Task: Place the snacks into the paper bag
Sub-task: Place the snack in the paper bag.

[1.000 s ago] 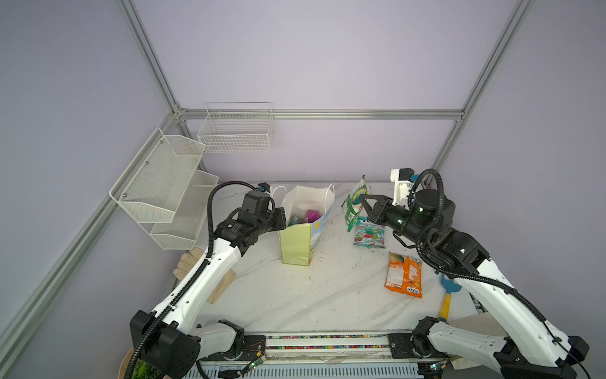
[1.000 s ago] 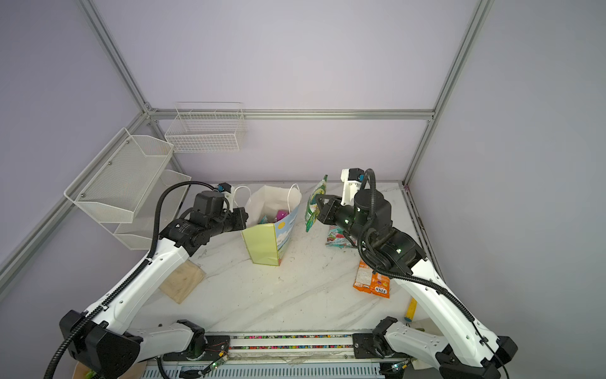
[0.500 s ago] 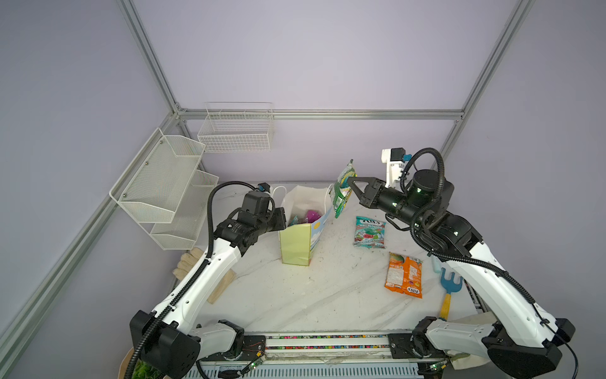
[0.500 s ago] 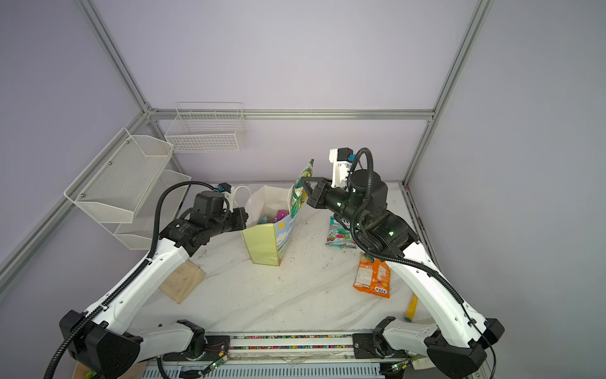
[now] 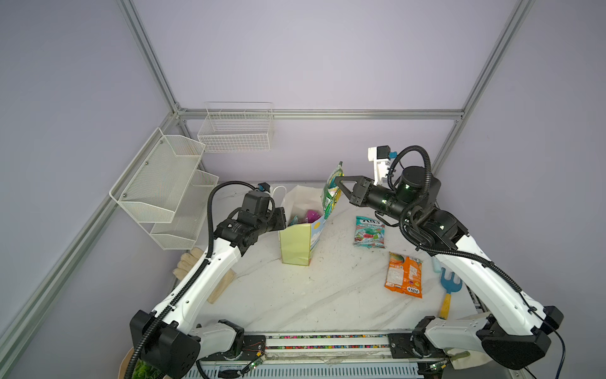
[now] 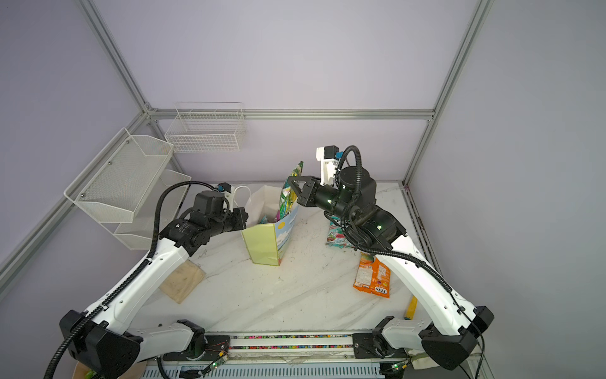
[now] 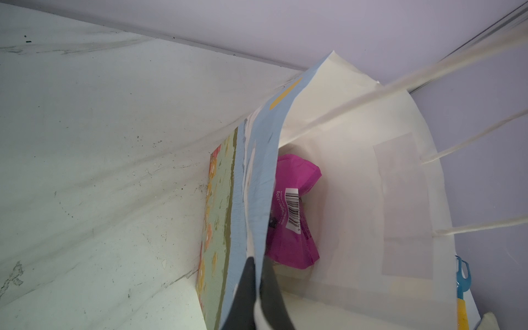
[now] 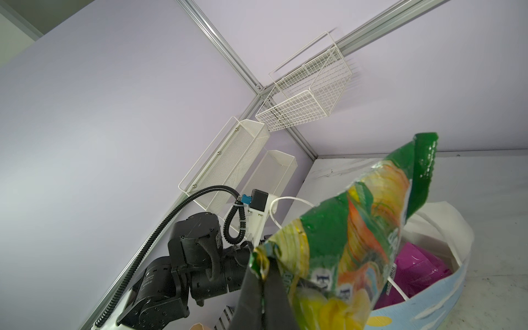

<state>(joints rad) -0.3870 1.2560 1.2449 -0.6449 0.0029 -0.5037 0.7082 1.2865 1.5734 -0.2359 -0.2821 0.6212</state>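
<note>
Your left jaws pinch the bag (image 5: 296, 241) by its rim; your right jaws grip one green packet (image 5: 332, 188) over its mouth. Inside, a purple packet (image 7: 295, 217) and a teal corner (image 5: 294, 220) show only partly. Beside the bag lie two: teal packet (image 5: 369, 231), orange packet (image 5: 404, 274).

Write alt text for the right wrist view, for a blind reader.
The right gripper pinches a corner of a green snack packet at the mouth of the open paper bag. A purple packet lies inside; white wire baskets hang behind.

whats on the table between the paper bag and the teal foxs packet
Nothing: bare marble table between the paper bag and the teal packet, clear in a top view.
</note>
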